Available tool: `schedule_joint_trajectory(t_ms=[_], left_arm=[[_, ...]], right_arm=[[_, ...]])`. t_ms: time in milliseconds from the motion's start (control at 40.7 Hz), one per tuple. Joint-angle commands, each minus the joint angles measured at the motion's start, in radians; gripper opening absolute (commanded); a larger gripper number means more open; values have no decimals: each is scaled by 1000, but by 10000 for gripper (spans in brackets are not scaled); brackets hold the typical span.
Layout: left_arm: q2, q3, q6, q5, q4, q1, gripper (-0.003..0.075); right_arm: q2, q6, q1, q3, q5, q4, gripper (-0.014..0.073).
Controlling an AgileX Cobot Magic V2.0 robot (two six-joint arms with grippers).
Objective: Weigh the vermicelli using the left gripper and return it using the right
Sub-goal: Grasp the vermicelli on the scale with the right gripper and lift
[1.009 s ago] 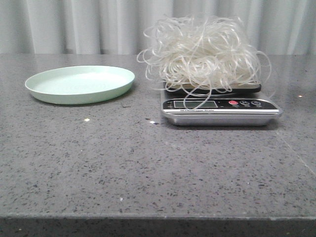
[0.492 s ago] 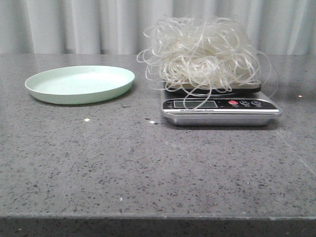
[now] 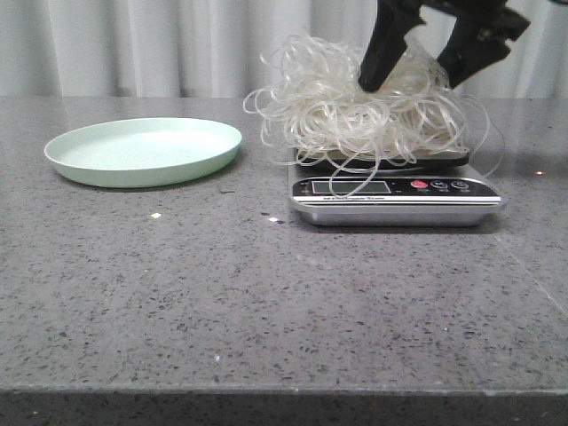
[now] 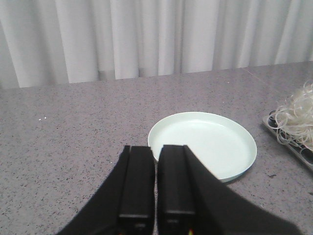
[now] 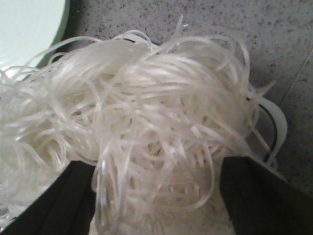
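my right gripper (image 3: pixel 413 75) is over the scale (image 3: pixel 396 190), jaws spread wide, one finger (image 3: pixel 383 53) on each side of the top of the vermicelli (image 3: pixel 368 102). fingertips are pushed into the upper strands, not clamped on anything. right wrist view confirms: both fingers (image 5: pixel 63 200) sit apart at the edges with the noodle mass (image 5: pixel 146 122) filling the gap between them. the vermicelli sits piled on the scale's platform, loose loops hanging over the front edge and partly covering the display. my left gripper (image 4: pixel 156 183) is well apart from the scale, hovering above the table (image 3: pixel 266 302) just short of the pale green plate (image 4: pixel 203 144), fingers (image 4: pixel 137 186) pressed together with only a thin slit between, holding nothing. plate (image 3: pixel 144 151) sits to the left of the scale, not touching it. a few small crumbs (image 3: pixel 156 216) lie on the table in front of the plate and scale.
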Motion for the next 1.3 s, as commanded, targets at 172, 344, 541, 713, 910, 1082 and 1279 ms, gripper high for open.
schedule_joint_trajectory(t_ms=[172, 344, 541, 713, 910, 1082, 1279], left_arm=[[9, -27, -11, -82, 0, 3, 136], [9, -27, -11, -82, 0, 3, 136], [9, -27, -11, -82, 0, 3, 136], [9, -27, -11, -82, 0, 3, 136], [9, -27, -11, -82, 0, 3, 136], [9, -27, -11, -82, 0, 3, 136], [9, -27, -11, -82, 0, 3, 136]], right_arm=[[15, -18, -2, -33, -4, 24, 559], [11, -18, -2, -33, -4, 27, 234], [5, -18, -2, -33, -3, 29, 158], [-18, -18, -2, -33, -4, 29, 158], [-88, -18, -2, -33, -31, 29, 158], [-159, -18, -2, -33, -59, 29, 158], [-214, -18, -2, -52, -77, 52, 158]])
